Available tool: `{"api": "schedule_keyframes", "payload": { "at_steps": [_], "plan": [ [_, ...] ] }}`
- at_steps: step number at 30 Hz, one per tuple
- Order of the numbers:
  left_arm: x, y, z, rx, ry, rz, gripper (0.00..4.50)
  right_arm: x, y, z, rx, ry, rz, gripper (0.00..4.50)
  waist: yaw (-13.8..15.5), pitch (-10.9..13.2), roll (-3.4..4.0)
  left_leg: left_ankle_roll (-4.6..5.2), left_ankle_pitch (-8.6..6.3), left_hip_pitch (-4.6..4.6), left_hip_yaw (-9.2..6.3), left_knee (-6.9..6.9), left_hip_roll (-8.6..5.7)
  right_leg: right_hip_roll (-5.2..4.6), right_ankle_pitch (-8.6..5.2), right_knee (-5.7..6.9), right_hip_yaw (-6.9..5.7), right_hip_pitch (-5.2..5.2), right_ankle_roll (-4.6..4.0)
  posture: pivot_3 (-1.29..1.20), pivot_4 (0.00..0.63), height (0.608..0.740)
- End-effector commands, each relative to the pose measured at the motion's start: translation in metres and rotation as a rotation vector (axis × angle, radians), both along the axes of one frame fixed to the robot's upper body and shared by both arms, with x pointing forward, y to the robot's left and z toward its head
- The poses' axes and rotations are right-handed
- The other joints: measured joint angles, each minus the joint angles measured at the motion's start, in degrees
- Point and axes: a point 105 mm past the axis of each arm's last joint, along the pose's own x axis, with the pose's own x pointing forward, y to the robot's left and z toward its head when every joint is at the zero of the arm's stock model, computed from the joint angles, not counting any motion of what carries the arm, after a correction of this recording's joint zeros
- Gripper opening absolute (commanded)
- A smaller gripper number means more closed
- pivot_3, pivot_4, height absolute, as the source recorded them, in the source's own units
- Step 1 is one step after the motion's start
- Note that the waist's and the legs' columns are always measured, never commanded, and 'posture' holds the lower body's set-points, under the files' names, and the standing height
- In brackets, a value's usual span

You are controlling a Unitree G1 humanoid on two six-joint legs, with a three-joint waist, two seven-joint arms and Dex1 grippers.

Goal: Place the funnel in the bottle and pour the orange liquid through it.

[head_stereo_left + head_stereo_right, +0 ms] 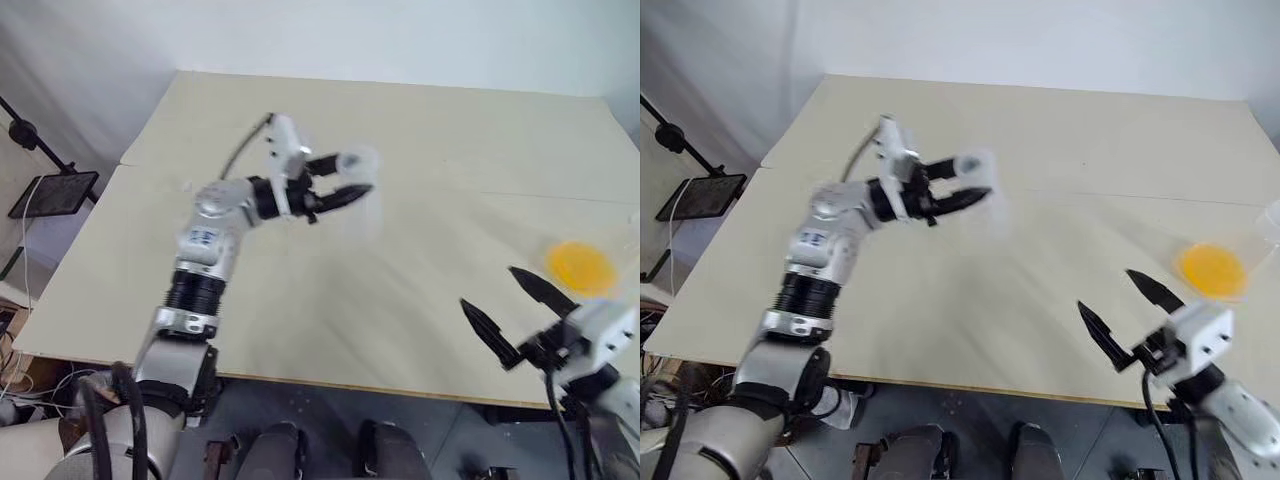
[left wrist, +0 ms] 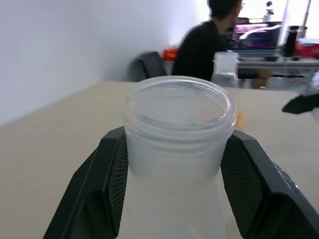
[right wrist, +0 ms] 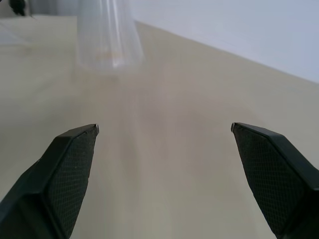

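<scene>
My left gripper (image 1: 355,173) is shut on the neck of the bottle (image 2: 179,129), a translucent whitish vessel with a wide open mouth, held over the middle of the table (image 1: 300,300). The bottle (image 3: 107,35) also appears ahead of my right gripper, its conical base blurred. The orange liquid (image 1: 580,266) lies as a bright pool in a clear vessel at the table's right edge. My right gripper (image 1: 487,286) hangs open and empty near the front right edge, short of that vessel. The funnel lies faintly visible on the left part of the table.
A clear necked vessel (image 2: 227,67) stands behind the bottle in the left wrist view. Beyond it a person (image 2: 209,45) sits at a desk with a laptop. A black stand with a plate (image 1: 55,192) is off the table's left side.
</scene>
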Motion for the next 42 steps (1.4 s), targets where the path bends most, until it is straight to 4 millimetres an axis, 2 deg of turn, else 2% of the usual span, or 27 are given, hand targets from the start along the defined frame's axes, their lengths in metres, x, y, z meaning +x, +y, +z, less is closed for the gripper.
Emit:
{"api": "schedule_keyframes", "payload": {
  "at_steps": [1,9,20,26,27,30,36,39,40,42],
  "plan": [
    [0.005,-0.019,0.002,0.026,-0.066,-0.017,2.32,-0.012,-0.001,0.014,-0.011,-0.071,-0.056,4.50,-0.3,0.0,-0.03,0.02,0.02,0.00,0.08,-0.01,0.01,0.01,0.00,-0.02,0.06,-0.01,0.00,0.00,0.150,0.740],
    [0.015,-0.043,-0.012,0.043,-0.053,-0.020,2.32,-0.021,0.006,0.014,0.016,-0.096,-0.118,4.50,-0.9,0.0,-0.04,0.05,0.03,0.02,0.43,-0.10,0.11,0.04,0.00,-0.22,0.27,-0.11,0.00,0.00,0.150,0.740],
    [0.012,-0.044,-0.028,0.063,-0.023,-0.046,2.32,-0.007,0.015,0.019,0.033,-0.143,-0.084,4.50,-0.8,0.0,-0.04,0.10,0.06,-0.03,0.40,-0.07,0.06,-0.03,0.00,-0.21,0.24,-0.12,0.00,0.00,0.150,0.740],
    [0.007,-0.040,-0.036,0.059,0.024,-0.083,4.30,0.013,0.020,0.022,0.033,-0.159,-0.011,4.50,-1.0,0.0,-0.04,0.11,0.06,-0.02,0.40,-0.05,0.06,-0.02,0.00,-0.18,0.24,-0.12,0.00,0.00,0.150,0.740],
    [0.007,-0.038,-0.036,0.058,0.033,-0.077,4.47,0.015,0.020,0.025,0.033,-0.166,-0.005,4.50,-1.0,0.0,-0.04,0.12,0.06,-0.02,0.39,-0.05,0.06,-0.02,0.00,-0.18,0.24,-0.12,0.00,0.00,0.150,0.740],
    [0.010,-0.033,-0.035,0.064,0.021,-0.052,4.47,0.019,0.020,0.027,0.024,-0.171,0.018,4.50,-0.9,0.0,-0.04,0.13,0.07,-0.04,0.38,-0.04,0.05,-0.05,0.00,-0.17,0.23,-0.12,0.00,0.00,0.150,0.740],
    [0.013,-0.002,-0.013,0.010,-0.049,-0.021,4.47,0.028,0.022,0.028,0.017,-0.157,0.087,4.50,-1.4,0.0,-0.04,0.13,0.07,-0.03,0.36,-0.03,0.04,-0.06,0.01,-0.13,0.21,-0.12,0.01,0.00,0.150,0.740],
    [0.003,0.028,-0.009,0.001,-0.069,-0.065,4.47,0.035,0.023,0.028,0.015,-0.147,0.127,4.50,-1.8,0.0,-0.03,0.13,0.07,0.02,0.31,-0.04,0.06,-0.07,0.01,0.06,0.20,-0.16,0.01,0.00,0.150,0.740],
    [0.006,0.044,-0.005,-0.013,-0.099,-0.014,4.47,0.038,0.025,0.027,0.009,-0.137,0.153,4.50,-1.8,0.0,-0.03,0.13,0.07,0.04,0.31,-0.06,0.06,-0.07,0.01,0.09,0.21,-0.17,0.01,0.00,0.150,0.740],
    [0.008,0.061,-0.001,-0.030,-0.132,0.051,4.47,0.041,0.026,0.025,0.002,-0.126,0.182,4.50,-1.8,0.0,-0.03,0.12,0.07,0.06,0.29,-0.05,0.07,-0.07,0.00,0.13,0.20,-0.18,0.00,0.00,0.150,0.740]
  ]
}}
